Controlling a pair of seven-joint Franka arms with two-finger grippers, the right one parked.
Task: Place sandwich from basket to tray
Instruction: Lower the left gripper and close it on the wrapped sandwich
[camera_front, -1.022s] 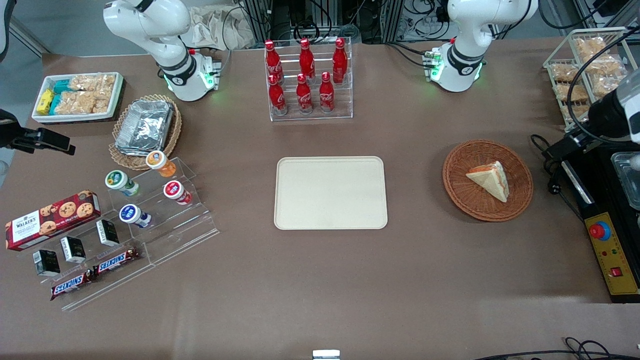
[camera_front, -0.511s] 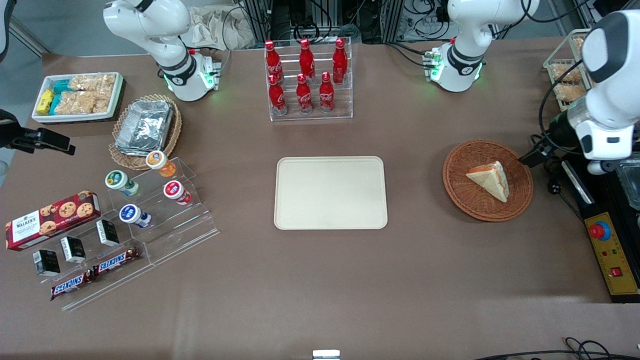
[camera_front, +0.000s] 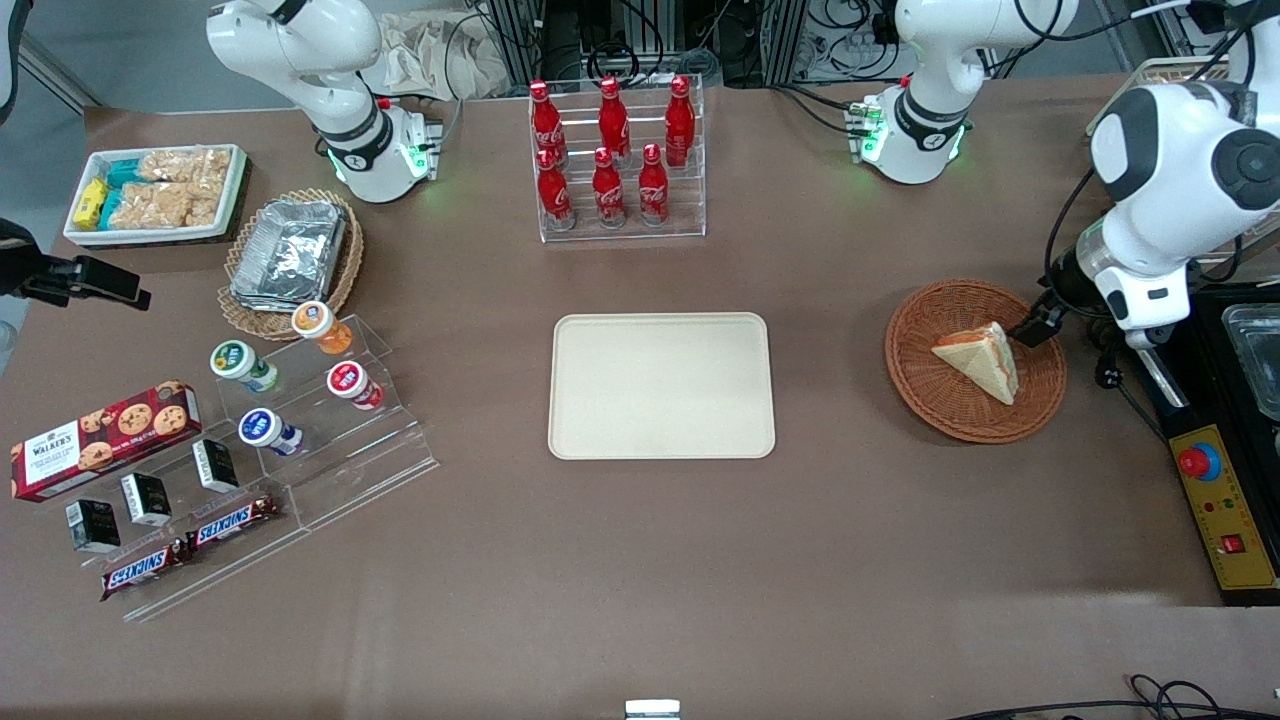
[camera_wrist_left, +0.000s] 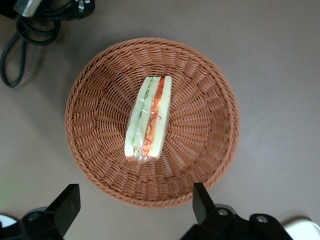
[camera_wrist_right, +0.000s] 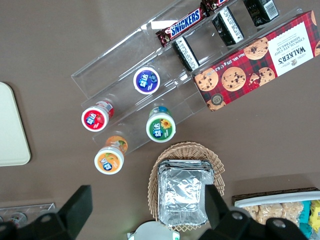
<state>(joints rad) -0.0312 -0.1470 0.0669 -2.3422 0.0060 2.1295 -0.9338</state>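
While our gripper (camera_wrist_left: 135, 210) hovers above the basket (camera_wrist_left: 210, 150), fingers (camera_wrist_left: 67, 205) apart, we risk crushing the soft sandwich (camera_wrist_left: 148, 117) or snagging wicker.

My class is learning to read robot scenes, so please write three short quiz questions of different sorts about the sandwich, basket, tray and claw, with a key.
1. True or false: the sandwich lies in the basket.
2. Multiple choice: the claw is A) shut on the sandwich, B) open above the basket, C) over the tray.
3. Fill the gap: six red bottles stand in a clear rack, ______ from the front camera than the tray.

Key: 1 true; 2 B; 3 farther.
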